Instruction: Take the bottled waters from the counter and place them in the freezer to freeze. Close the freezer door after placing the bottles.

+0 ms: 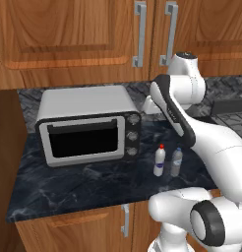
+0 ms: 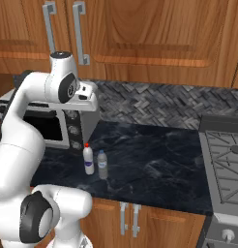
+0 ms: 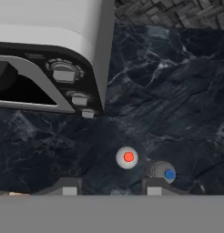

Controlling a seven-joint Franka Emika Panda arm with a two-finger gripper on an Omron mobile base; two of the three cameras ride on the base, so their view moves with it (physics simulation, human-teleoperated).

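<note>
Bottled waters both upright on the tabletop, close together near its front edge: white bottle with the red cap on the left, clear greyish bottle just beside it on the right, can't tell if they touch. From the right base view I get the same pair, white bottle left of the clear one. Toaster oven sits to their left, further back, well apart from them, door shut, three knobs down its right side. In the hand view I'm looking straight down: red cap and the other bottle's cap, which reads blue from above, both sit just above the fingertips. Hand is up in the air over the bottles, holding nothing, nothing between the fingers; jaws open wide, a broad gap between the tips. Arm folds up in front of the wall cabinets. Stove top at the right end of the tabletop, well clear of the bottles. Herringbone grey backsplash runs behind.
</note>
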